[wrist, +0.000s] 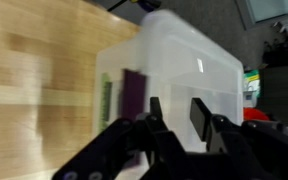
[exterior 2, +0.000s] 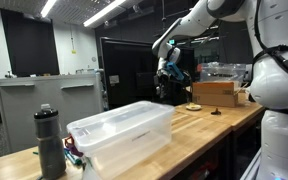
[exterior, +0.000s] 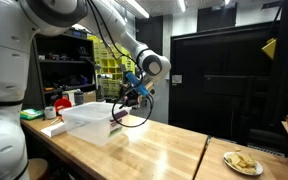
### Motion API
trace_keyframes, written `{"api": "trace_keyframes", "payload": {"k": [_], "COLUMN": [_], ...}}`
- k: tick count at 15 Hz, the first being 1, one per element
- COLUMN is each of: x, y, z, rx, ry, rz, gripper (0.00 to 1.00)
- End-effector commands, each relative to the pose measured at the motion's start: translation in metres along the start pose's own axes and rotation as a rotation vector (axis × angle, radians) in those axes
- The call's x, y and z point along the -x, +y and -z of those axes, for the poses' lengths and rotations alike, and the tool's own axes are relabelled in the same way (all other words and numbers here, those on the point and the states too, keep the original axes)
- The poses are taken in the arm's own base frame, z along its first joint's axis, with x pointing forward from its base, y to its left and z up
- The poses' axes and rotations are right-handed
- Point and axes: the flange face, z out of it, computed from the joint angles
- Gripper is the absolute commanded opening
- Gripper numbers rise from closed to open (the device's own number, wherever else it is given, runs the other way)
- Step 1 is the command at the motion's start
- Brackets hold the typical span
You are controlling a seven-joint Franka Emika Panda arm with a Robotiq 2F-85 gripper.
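The hand (exterior: 127, 104) hangs in the air above the near end of a clear plastic bin (exterior: 88, 118) that sits on the wooden tabletop (exterior: 164, 150). In the wrist view the fingers (wrist: 199, 114) stand partly apart with nothing between them, and the bin (wrist: 184, 55) lies just below and ahead. A dark bottle (exterior 2: 48, 140) stands beside the bin (exterior 2: 124, 130).

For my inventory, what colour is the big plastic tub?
Translucent white plastic tub; clearest in an exterior view.
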Motion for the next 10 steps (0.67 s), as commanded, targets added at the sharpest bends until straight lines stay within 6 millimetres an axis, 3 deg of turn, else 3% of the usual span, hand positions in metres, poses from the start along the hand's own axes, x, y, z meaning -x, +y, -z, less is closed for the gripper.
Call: {"api": "trace_keyframes", "payload": {"k": [1, 4, 6, 7, 10], "x": [0.017, 0.028, 0.029, 0.029, 0.025], "y": [-0.013, -0.016, -0.014, -0.012, -0.011], "z": [0.019, 0.033, 0.041, 0.046, 0.054], "rx": [-0.186, -0.313, -0.282, -0.207, -0.096], "ry": [-0.066, -0.092, -0.031, 0.036, 0.163], "rz": [0.065, 0.078, 0.052, 0.044, 0.041], "gripper": [0.12, 0.12, 0.12, 0.62, 0.73]}}
